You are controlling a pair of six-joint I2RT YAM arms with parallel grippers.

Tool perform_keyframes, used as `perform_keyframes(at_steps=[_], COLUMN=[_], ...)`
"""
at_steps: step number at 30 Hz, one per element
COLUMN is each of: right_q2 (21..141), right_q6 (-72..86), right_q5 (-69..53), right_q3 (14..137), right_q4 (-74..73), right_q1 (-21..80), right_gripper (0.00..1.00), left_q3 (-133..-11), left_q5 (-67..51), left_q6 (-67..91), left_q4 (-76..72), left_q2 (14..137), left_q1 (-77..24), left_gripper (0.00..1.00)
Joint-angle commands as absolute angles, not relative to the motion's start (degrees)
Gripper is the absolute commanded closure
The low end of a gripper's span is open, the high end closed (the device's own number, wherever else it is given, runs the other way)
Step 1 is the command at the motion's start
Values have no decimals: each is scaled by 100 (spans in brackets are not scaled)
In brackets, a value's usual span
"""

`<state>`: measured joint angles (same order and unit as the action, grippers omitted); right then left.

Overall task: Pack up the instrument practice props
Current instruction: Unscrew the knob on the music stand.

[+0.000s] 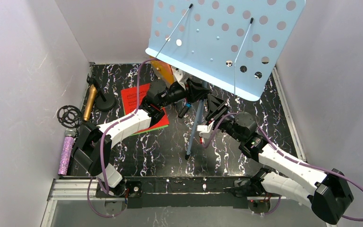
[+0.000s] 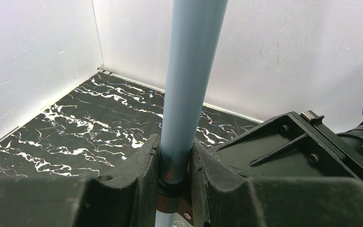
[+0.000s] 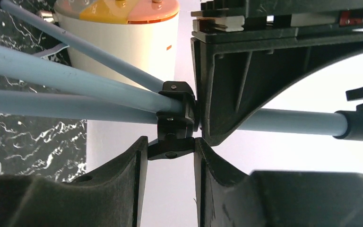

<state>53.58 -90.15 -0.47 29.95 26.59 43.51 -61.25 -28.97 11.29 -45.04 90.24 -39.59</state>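
At your far left lie 2 microphones, a purple glitter microphone (image 1: 67,155) and a gold metal microphone (image 1: 90,102). Next are 2 sheets, a red paper sheet (image 1: 134,97) over a green paper sheet (image 1: 163,125). At centre is 1 pale-blue perforated sheet-music tripod (image 1: 227,38). Only your wrist views show the grips: the left gripper (image 2: 174,153) clamps its pole and the right gripper (image 3: 170,147) pinches its black leg collar (image 3: 175,118).

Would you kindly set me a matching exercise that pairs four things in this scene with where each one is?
Things:
1. pole
2. leg hub
3. red sheet
4. purple microphone

Places:
A. lying by the left wall
B. partly hidden by the left arm
C. held by the right gripper
D. held by the left gripper

Pairs: 1-D, 2-C, 3-B, 4-A
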Motion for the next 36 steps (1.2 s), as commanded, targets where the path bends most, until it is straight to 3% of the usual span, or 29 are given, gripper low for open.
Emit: perform_keyframes(at_steps=[1,4,9,13,20,26,36], right_q2=[5387,5350,5026,4704,4186,4219,4516], right_q6=[-10069,-9877,-8052,-5750,-1842,1339,4670], right_q5=[572,489,281,358,386,1414,2282], right_q3=[3164,3174,3246,3680,3614,3609,3647], right_q4=[1419,1464,1957,1576,1609,1615,1813], right_q1=[4282,4292,4296,4297,4298,4280,4250], right_gripper=[99,98,58,35,21,9,9], left_q3=[-5941,-5956,-5976,-5979,-5986,-6002,-6006], left_q5=[-2888,-2888,-2855,-2788,-2786,-2775,-2758], left_q6=[1286,1275,1223,1135,1117,1081,1038], left_q4=[-3204,-3175,-3118,-3036,-2999,-2971,-2936], left_q2=[9299,9316,9316,9320,9348,9356,9291], left_q1=[-3990,-3986,-3989,-3990,-3990,-3990,-3986], left_gripper=[100,100,100,100,100,100,100])
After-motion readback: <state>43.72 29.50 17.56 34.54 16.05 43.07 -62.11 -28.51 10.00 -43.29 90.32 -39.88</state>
